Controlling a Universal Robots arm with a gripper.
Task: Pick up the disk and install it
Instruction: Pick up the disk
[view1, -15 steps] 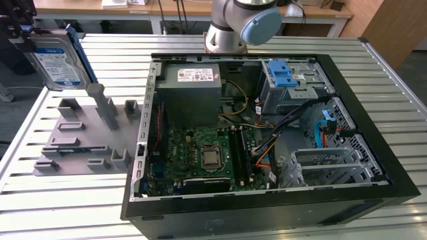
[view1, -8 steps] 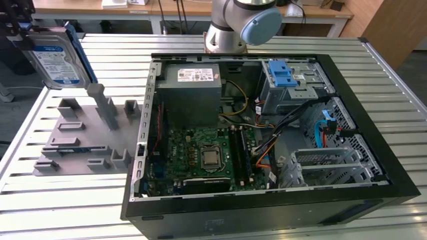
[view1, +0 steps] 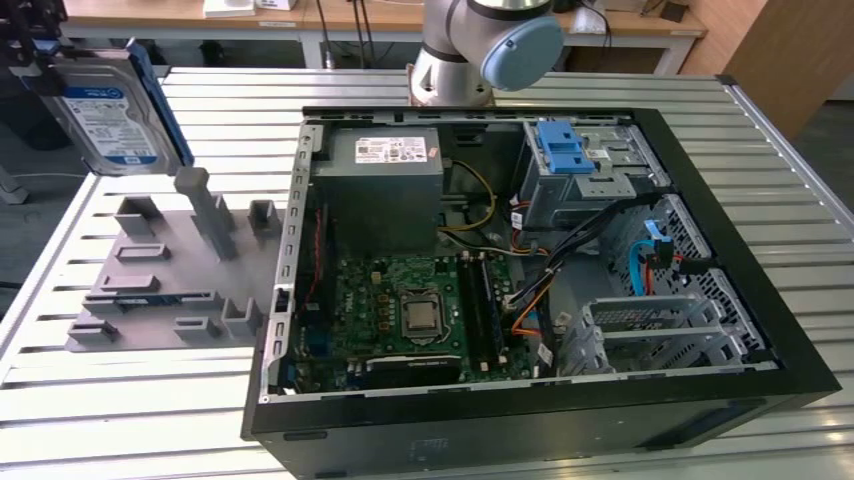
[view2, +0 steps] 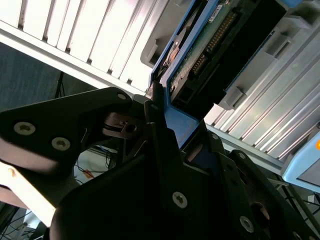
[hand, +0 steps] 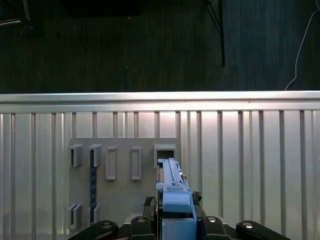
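**Exterior view.** The claw (view1: 38, 60) is high at the exterior view's far left, closed on one end of the disk (view1: 114, 115). The disk hangs on edge with its label toward the camera. It is in the air above the counter (view1: 147, 420), beyond the grey fixture plate (view1: 167, 275) and well apart from the open computer case (view1: 534, 280). Inside the case, the drive cage (view1: 587, 175) with its blue latch (view1: 563, 152) sits by the far wall, near the grey power supply (view1: 387, 170). Judgement: the pick is done and the install is not.

**Second wrist view.** The black fingers (view2: 155, 130) pinch the blue bracket (view2: 182, 125) at the disk's end, and the circuit-board side faces out. You are holding plastic at one end, so the disk's weight likely levers on the grip. Move the arm smoothly and avoid sharp wrist turns. Watch the bracket edge against the fingers for any slip or tilt.

**First wrist view.** The disk (hand: 171, 175) shows edge-on, running straight out from the claw (hand: 175, 227), with its far end lined up over a slot of the fixture plate (hand: 122, 200). Height cannot be read from here, so check it in the exterior view. Make sure the lower edge is clear of the plate's upright posts and the case wall. Hold the disk square to the counter slats (hand: 250, 165).
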